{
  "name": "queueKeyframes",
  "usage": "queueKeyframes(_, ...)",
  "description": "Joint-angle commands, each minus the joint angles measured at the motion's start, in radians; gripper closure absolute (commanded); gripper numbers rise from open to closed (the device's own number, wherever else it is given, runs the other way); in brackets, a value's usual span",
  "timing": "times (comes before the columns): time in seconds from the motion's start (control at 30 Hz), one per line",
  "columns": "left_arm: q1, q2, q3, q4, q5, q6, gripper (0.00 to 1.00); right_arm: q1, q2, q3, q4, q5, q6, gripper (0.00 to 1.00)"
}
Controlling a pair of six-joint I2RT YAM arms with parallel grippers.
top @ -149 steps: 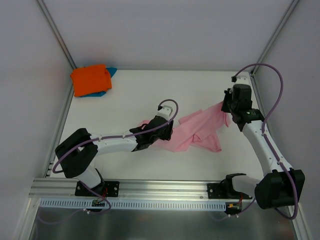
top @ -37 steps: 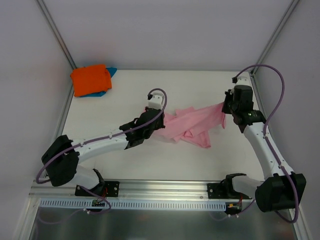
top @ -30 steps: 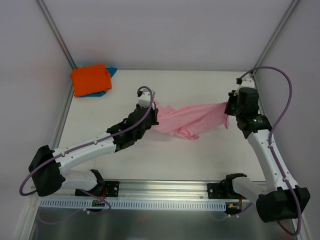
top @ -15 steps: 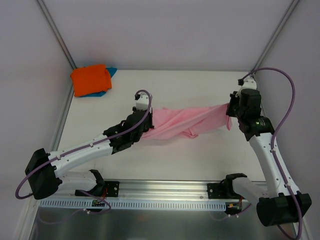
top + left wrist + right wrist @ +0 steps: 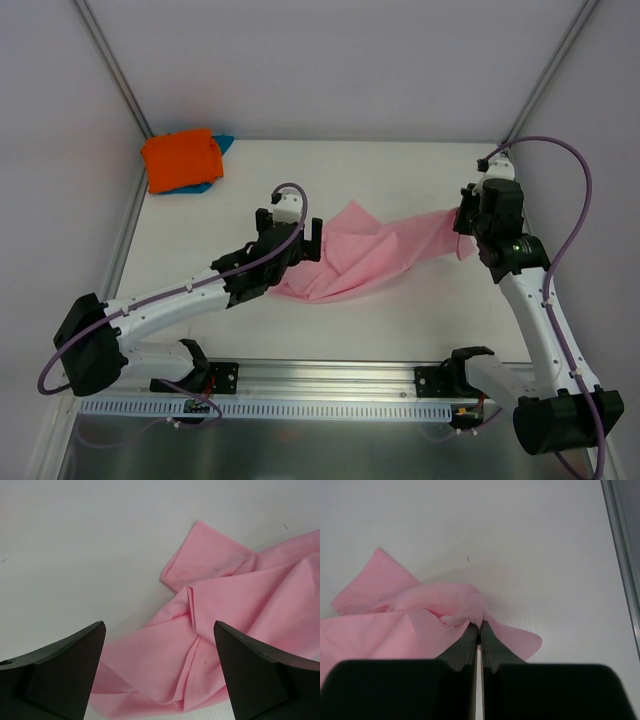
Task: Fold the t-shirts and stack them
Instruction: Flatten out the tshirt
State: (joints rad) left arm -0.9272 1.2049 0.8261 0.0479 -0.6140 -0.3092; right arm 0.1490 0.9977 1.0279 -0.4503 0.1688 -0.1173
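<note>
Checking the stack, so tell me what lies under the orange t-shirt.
A teal-blue t-shirt; only slivers show beside the orange t-shirt, at its far right corner and near edge. The rest is covered.

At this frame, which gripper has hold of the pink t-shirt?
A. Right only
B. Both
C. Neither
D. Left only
A. The right gripper is pinched shut on a bunched edge of the pink t-shirt, while the left gripper stands wide open above the cloth with nothing between its fingers.
</note>
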Motion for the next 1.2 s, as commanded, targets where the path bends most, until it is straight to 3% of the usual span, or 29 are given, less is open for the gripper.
queueKeyframes(0.0, 0.024, 0.036, -0.007, 0.056, 0.054, -0.042, 0.08, -0.006, -0.014, 0.026, 0.022, 0.015, -0.015, 1.00)
queueKeyframes(0.27, 0.102, 0.172, -0.090, 0.372, 0.460, -0.188, 0.15, -0.005, -0.001, 0.021, 0.027, 0.015, -0.015, 0.99)
queueKeyframes(0.4, 0.105, 0.252, -0.065, 0.426, 0.540, -0.235, 0.18, -0.006, 0.004, 0.024, 0.024, 0.014, -0.016, 0.99)
queueKeyframes(0.6, 0.114, 0.304, -0.087, 0.494, 0.579, -0.283, 0.19, -0.006, 0.005, 0.020, 0.028, 0.012, -0.016, 1.00)
queueKeyframes(1.17, 0.117, 0.396, -0.062, 0.475, 0.540, -0.251, 0.20, -0.006, 0.012, 0.018, 0.027, 0.012, -0.016, 0.99)
